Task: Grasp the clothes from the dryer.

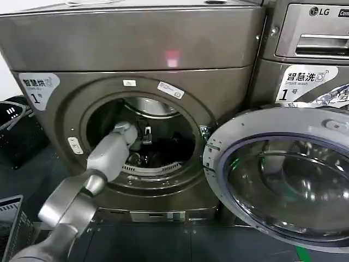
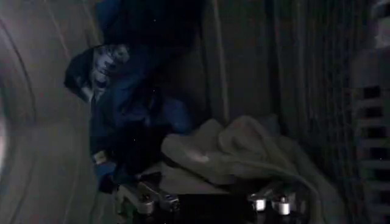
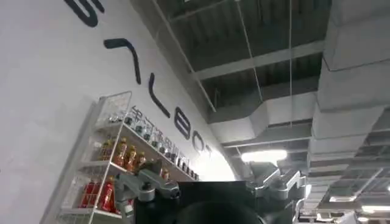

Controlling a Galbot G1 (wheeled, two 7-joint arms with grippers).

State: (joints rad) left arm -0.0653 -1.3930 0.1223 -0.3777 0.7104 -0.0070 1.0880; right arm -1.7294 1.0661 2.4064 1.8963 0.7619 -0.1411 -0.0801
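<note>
At floor level before the robot stands the big bronze-grey front-loading dryer (image 1: 136, 60) with a white "1" sticker; its round glass-and-steel door (image 1: 283, 174) hangs swung wide open toward the robot's right. Beside it sits a second machine marked LG with a silver drawer panel (image 1: 313, 38). A dark mesh basket (image 1: 13, 128) rests off to the robot's left.

The grey left arm reaches through the porthole, and the left tool (image 1: 143, 137) is inside the steel drum. In the left wrist view the left tool (image 2: 210, 204) shows its two metal fingertips (image 2: 146, 201) almost together, closing on the small soft white clothes (image 2: 237, 152). That piece lies crumpled on the drum floor, touching a dark navy garment (image 2: 122, 103) heaped beside it.

The right tool (image 3: 213, 195) is parked, pointing at the ceiling, its fingers apart and empty.

Judgement: the closing step is in hand; the grasp is not made. The next move calls for finishing the close and lifting the white fold, keeping clear of the navy fabric.
</note>
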